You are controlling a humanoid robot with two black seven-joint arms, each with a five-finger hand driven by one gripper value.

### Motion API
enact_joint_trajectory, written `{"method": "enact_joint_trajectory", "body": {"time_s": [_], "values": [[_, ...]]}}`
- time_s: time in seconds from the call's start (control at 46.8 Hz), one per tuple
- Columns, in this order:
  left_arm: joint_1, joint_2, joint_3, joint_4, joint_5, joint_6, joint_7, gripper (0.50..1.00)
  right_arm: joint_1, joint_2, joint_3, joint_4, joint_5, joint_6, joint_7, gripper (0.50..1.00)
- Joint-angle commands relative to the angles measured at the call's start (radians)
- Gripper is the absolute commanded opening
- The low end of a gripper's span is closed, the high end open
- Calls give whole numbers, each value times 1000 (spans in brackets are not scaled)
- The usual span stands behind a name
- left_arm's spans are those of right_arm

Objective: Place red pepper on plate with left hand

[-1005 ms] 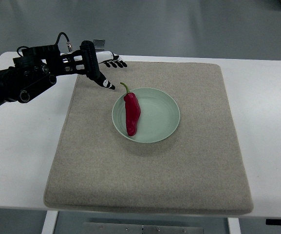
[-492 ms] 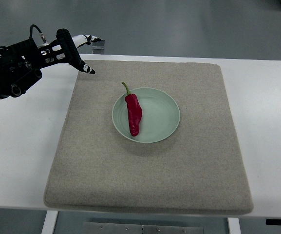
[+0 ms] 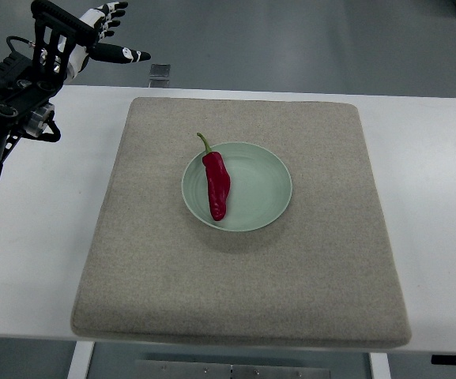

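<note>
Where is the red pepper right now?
The red pepper lies in the left half of the green plate, mid-mat, stem pointing away over the rim.

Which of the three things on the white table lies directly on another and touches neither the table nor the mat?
The red pepper. It lies in the green plate, which sits on the grey mat, which rests on the table.

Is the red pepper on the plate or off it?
On it. The red pepper lies on the left part of the green plate, stem poking over the rim. The left hand is far away, open.
</note>
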Motion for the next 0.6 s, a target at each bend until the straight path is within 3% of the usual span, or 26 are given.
{"method": "enact_joint_trajectory", "body": {"time_s": [0.0, 0.257, 0.578], "values": [[10, -2, -38, 0, -132, 0, 0, 990, 0, 0, 0, 0, 0, 0, 0, 928], [33, -3, -81, -3, -425, -40, -1, 992, 0, 0, 0, 0, 0, 0, 0, 928], [67, -11, -107, 33, -718, -313, -3, 992, 0, 0, 0, 0, 0, 0, 0, 928]]}}
